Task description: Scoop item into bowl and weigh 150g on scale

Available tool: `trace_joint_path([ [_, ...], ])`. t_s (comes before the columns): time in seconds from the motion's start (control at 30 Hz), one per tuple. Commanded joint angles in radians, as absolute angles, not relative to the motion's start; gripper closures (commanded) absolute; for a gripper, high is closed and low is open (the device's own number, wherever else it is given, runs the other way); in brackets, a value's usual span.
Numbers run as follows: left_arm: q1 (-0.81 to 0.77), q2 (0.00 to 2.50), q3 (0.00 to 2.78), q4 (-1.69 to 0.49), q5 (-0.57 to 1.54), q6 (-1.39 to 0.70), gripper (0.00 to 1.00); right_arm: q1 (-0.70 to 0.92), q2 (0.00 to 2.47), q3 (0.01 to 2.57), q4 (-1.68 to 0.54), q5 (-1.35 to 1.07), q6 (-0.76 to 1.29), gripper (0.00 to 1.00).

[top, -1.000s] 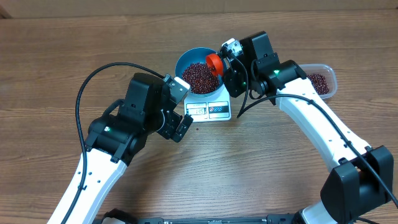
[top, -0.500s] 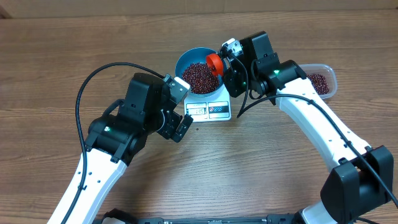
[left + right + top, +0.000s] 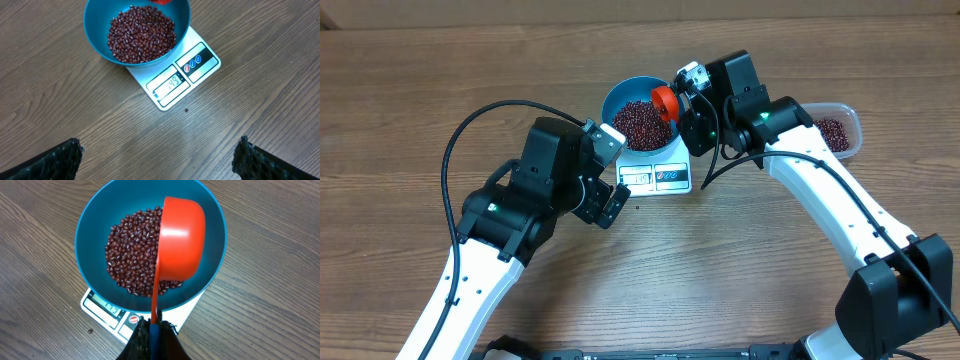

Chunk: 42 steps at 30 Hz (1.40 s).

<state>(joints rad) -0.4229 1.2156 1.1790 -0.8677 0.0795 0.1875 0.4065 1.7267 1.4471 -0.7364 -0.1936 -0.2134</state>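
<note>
The right claw (image 3: pixel 151 332), clamped tight on the orange scoop's (image 3: pixel 181 237) handle, tips it over the blue bowl (image 3: pixel 92 225) just ahead, beans (image 3: pixel 130 255) heaped inside, scale (image 3: pixel 176 79) beneath. Weighing looks nearly finished; next calls for a few beans more, gently. The left claw (image 3: pixel 156 161) gapes wide, empty.

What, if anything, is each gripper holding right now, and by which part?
The right gripper grips the orange scoop by the end of its thin handle; the left gripper holds nothing.

White arm links (image 3: pixel 470 285), black joint housings (image 3: pixel 552 160); looped black cables (image 3: pixel 458 140); green lights (image 3: pixel 761 118); textured black fingers (image 3: pixel 55 161).
</note>
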Motion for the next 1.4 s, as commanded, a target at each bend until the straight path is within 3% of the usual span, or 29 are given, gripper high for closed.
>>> trace_joint_path([
  [0.0,-0.418,1.206,1.202,-0.864,0.097,0.202,0.0,0.407,1.694,1.479,-0.734,-0.185,-0.208,0.96],
  [0.13,-0.418,1.206,1.202,-0.864,0.097,0.202,0.01,0.426,1.693,1.479,-0.781,-0.241,-0.335,0.96],
  [0.27,-0.418,1.206,1.202,-0.864,0.097,0.202,0.01,0.437,1.694,1.479,-0.761,-0.141,-0.259,0.96],
  [1.37,-0.418,1.206,1.202,-0.864,0.097,0.202,0.01,0.437,1.694,1.479,-0.766,-0.142,-0.258,0.96],
])
